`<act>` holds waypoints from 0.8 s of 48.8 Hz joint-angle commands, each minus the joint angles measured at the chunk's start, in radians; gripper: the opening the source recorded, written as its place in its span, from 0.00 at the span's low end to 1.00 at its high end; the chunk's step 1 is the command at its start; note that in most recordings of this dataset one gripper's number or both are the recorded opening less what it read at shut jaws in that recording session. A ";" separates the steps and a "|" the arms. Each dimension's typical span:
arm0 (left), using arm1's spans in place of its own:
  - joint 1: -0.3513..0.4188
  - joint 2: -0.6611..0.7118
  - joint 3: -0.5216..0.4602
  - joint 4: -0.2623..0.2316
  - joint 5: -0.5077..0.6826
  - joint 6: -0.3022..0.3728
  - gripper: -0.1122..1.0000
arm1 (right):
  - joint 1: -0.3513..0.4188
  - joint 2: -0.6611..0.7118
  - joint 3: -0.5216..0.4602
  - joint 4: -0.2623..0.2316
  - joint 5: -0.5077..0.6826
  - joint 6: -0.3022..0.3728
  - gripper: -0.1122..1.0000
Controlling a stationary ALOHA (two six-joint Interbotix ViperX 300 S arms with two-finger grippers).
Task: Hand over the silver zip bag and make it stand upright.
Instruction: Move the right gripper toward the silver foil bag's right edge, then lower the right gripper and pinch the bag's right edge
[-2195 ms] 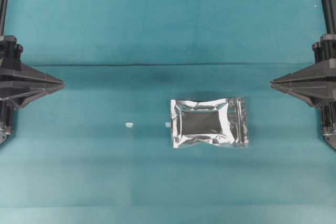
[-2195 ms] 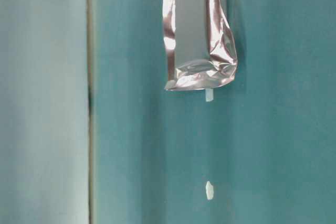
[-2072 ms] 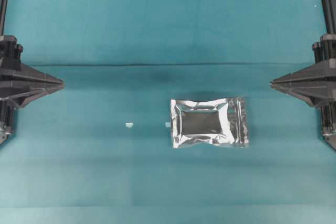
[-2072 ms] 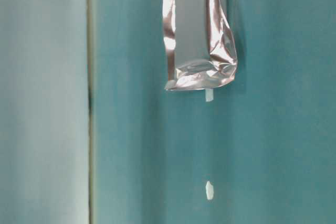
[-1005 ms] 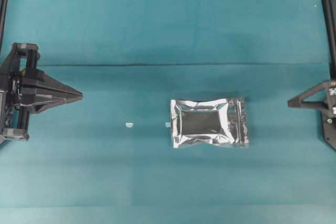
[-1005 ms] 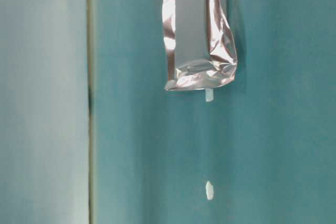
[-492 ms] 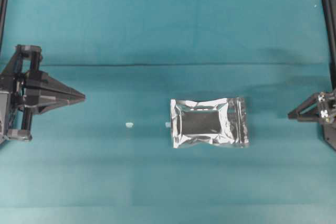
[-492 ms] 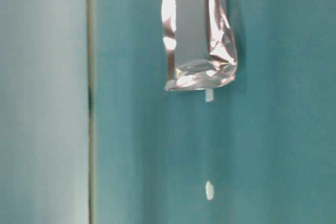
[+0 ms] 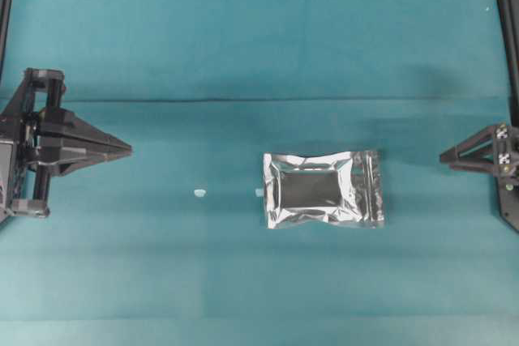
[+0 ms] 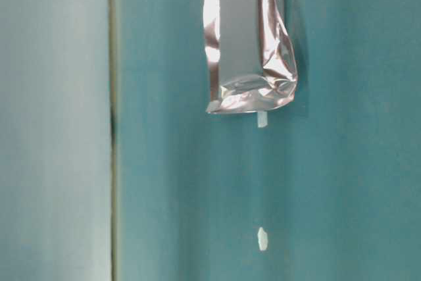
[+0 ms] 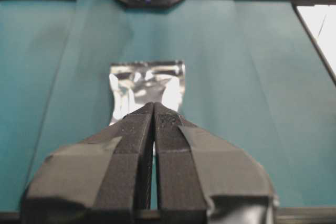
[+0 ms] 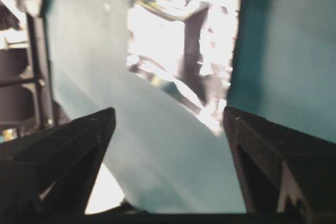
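The silver zip bag (image 9: 323, 190) lies flat on the teal cloth, a little right of the middle, with its zip strip toward the right. It also shows in the table-level view (image 10: 247, 44). My left gripper (image 9: 128, 149) is at the left, well short of the bag, its fingers pressed together and empty. In the left wrist view the shut tips (image 11: 154, 106) point at the bag (image 11: 147, 85). My right gripper (image 9: 444, 156) hangs at the right edge, apart from the bag. Its fingers stand wide apart (image 12: 168, 116) with the bag (image 12: 184, 40) ahead.
Two tiny white specks lie on the cloth, one (image 9: 199, 193) left of the bag and one (image 9: 259, 193) against its left edge. A fold line (image 9: 259, 100) crosses the cloth behind the bag. Black frame posts (image 9: 508, 6) stand at the back corners.
My left gripper moved in from the left edge toward the bag, still shut. My right gripper drew back to the right edge, turned and spread its fingers wide. The bag has not moved.
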 commanded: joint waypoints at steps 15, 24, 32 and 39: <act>0.014 -0.002 -0.025 0.003 0.021 -0.003 0.10 | 0.078 0.281 -0.031 0.017 -0.218 -0.040 0.92; 0.015 -0.009 -0.021 0.003 0.034 -0.003 0.10 | 0.094 0.411 -0.009 0.020 -0.308 -0.038 0.92; 0.017 -0.011 -0.021 0.003 0.035 -0.003 0.10 | 0.133 0.534 -0.002 0.029 -0.407 -0.035 0.92; 0.017 -0.011 -0.020 0.003 0.035 -0.005 0.10 | 0.166 0.647 -0.006 0.031 -0.494 -0.009 0.92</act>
